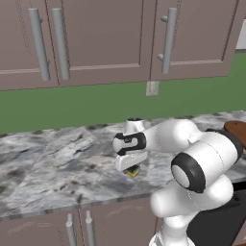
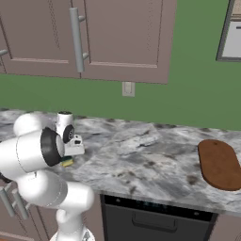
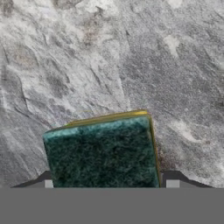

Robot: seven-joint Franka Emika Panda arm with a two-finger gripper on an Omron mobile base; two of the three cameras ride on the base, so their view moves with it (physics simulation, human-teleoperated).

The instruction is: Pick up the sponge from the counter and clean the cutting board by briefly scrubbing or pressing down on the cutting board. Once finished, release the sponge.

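Observation:
The sponge (image 3: pixel 103 153), dark green on top with a yellow body, sits between my fingertips (image 3: pixel 173 184), which press against its two sides. My gripper (image 3: pixel 110 184) points straight down and is shut on the sponge. From the base it shows as a small yellow-green block (image 1: pixel 133 171) under the gripper (image 1: pixel 132 166), at or just above the marbled counter (image 1: pixel 48 158). In the right base view the sponge (image 2: pixel 67 162) pokes out under the hand (image 2: pixel 70 155). The reddish-brown oval cutting board (image 2: pixel 219 164) lies far to the right, and its edge (image 1: pixel 236 130) is partly hidden behind my arm.
Brown wall cabinets with grey bar handles (image 1: pixel 168 41) hang above the green wall. An outlet (image 2: pixel 127 88) sits on the wall. A dark oven front (image 2: pixel 155 219) lies below the counter's edge. Open marble (image 2: pixel 150 155) stretches between the sponge and the board.

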